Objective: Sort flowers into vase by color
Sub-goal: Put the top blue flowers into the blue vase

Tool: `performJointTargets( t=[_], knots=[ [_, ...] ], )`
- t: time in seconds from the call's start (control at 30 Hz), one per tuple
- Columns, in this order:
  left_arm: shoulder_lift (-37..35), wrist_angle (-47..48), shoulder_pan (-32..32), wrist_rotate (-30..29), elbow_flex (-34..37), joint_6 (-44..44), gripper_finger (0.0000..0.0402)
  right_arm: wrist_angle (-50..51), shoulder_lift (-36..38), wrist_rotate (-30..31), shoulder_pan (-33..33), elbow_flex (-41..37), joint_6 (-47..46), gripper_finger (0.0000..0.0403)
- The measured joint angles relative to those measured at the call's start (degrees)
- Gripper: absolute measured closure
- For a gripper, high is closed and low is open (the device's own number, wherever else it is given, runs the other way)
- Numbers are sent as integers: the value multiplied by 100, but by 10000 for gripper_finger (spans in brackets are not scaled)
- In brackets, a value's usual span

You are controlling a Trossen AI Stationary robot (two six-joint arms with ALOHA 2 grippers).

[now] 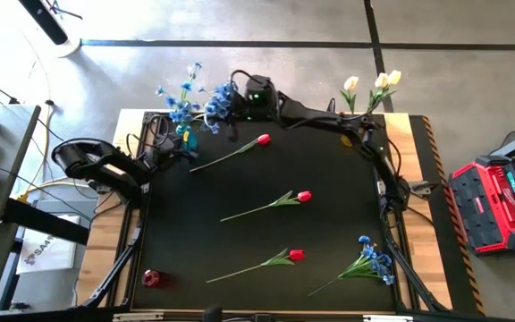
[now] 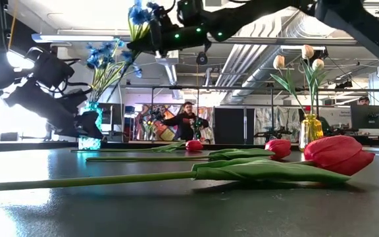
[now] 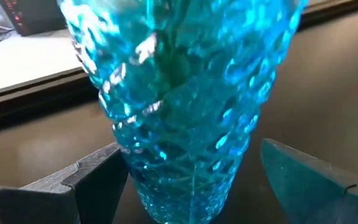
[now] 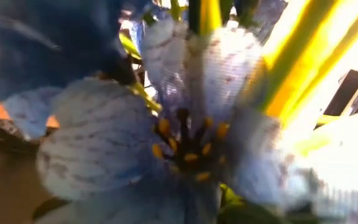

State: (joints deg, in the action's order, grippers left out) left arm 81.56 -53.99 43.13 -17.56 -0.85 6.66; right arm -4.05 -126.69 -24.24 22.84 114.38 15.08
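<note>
A blue glass vase (image 3: 191,112) with blue sprays (image 1: 175,97) in it stands at the table's far left. My left gripper (image 1: 173,145) is open, with one finger on either side of the vase's lower part; I cannot tell whether either touches. My right gripper (image 1: 232,100) reaches across the far edge and holds another blue spray (image 1: 217,100) up beside the vase's top; its blossoms (image 4: 185,130) fill the right wrist view. Three red tulips (image 1: 304,196) and one blue spray (image 1: 374,261) lie on the black mat. My right gripper holds the blue spray lifted clear of the table, its blossoms (image 2: 140,13) up and its pale green stems (image 2: 135,31) slanting down toward the blue vase (image 2: 88,142). The blossoms hide the fingers and the place of contact.
Cream tulips (image 1: 384,80) stand in a yellow vase (image 2: 311,131) at the far right. A small red vase (image 1: 151,278) stands at the near left corner. The red tulips lie across the mat's middle; the nearest (image 2: 334,155) lies close to the low camera. A person (image 2: 188,122) stands in the room behind.
</note>
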Motion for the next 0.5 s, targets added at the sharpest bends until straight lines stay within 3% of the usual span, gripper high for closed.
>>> performJointTargets(
  t=[0.5],
  knots=[
    [0,8,-4,280,1,-136,58,245,-193,-193,-115,748,439,403]
  ],
)
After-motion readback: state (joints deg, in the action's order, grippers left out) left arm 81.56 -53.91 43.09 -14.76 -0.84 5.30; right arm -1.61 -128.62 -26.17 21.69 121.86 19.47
